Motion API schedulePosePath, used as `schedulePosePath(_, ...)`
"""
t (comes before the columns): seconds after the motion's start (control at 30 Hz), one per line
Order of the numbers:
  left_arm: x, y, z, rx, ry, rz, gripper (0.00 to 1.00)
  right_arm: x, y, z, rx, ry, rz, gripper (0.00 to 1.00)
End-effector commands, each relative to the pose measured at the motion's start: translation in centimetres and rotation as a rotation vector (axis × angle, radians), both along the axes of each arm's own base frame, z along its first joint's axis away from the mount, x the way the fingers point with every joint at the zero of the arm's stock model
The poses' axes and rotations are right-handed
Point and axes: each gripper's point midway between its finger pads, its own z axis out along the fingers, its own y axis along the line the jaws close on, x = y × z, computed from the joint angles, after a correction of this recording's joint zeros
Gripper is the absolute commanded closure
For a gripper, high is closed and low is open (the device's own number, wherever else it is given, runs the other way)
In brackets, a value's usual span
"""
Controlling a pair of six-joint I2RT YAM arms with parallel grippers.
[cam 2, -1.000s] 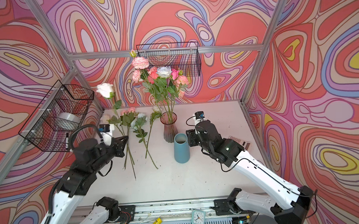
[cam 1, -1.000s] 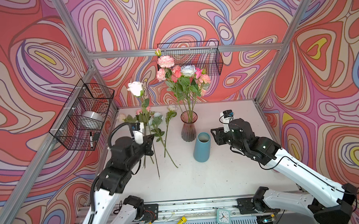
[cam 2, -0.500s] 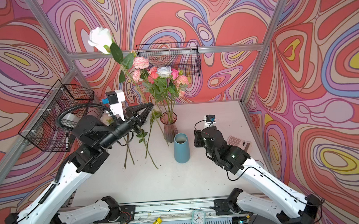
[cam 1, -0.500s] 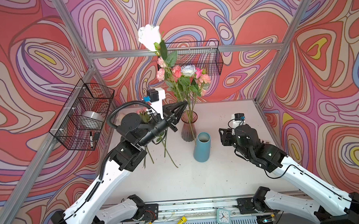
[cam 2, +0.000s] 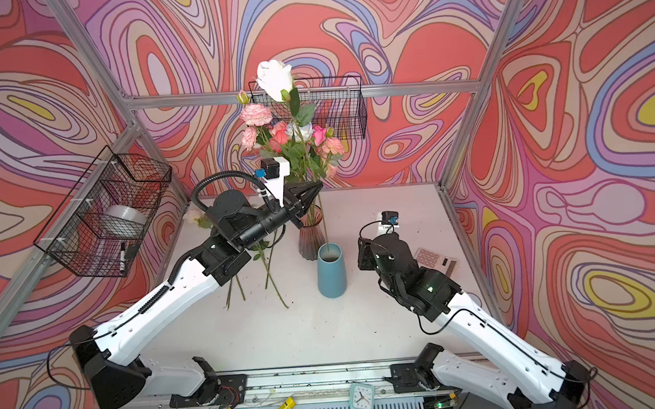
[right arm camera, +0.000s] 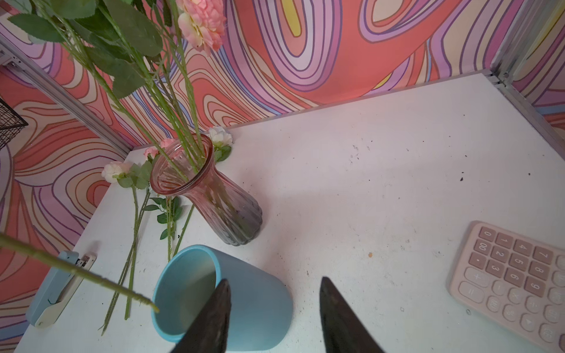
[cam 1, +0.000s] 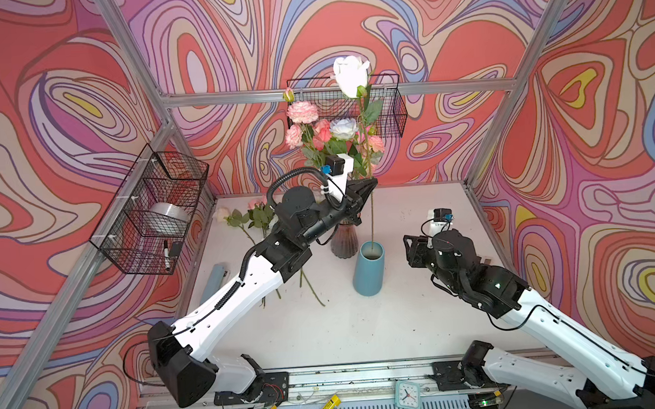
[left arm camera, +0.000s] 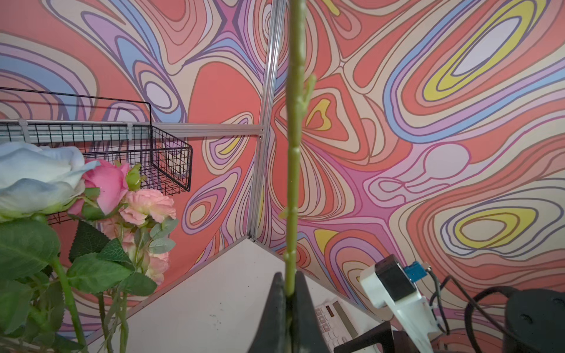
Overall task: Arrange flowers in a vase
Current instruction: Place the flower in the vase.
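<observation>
The left claw is clamped on the white rose's upright stem, whose tip meets the blue vase's mouth. The right claw, fingers apart, sits at the vase's three o'clock.

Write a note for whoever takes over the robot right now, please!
Left gripper: shut on the white rose stem. The rose is upright, with its stem tip at the blue vase mouth.
Right gripper: open, empty, beside the blue vase.
Done: a bunch of flowers stands in the pink vase.
Left: lower the rose in and let go, then do the few flowers lying on the table.
</observation>
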Motion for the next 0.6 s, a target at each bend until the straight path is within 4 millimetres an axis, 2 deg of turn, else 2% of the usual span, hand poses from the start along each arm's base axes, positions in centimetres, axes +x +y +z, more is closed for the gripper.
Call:
schedulePosePath(0.0, 0.6, 0.3, 0.2, -0.017, -0.072, 0.047, 1.0, -0.4, -0.2, -1.0, -0.011, 0.017, -0.001, 0.52)
schedulePosePath(0.23, 2.0, -0.7, -4.1, 0.036, -0.029, 0.063, 1.0, -0.5, -0.3, -1.7, -0.025, 0.034, -0.001, 0.52)
schedulePosePath(0.33, 1.9, -1.6, -7.0, 0.078, 0.021, 0.042, 1.0, -0.5, -0.3, -2.1, -0.025, 0.038, -0.006, 0.52)
schedulePosePath(0.47, 1.3, -2.2, -10.8, 0.163, 0.066, 0.045, 0.9, -0.4, -0.3, -2.8, -0.032, 0.049, -0.011, 0.51)
schedulePosePath(0.57, 1.1, -2.0, -13.0, 0.216, 0.105, 0.053, 0.88, -0.2, 0.0, -3.1, -0.035, 0.059, -0.003, 0.51)
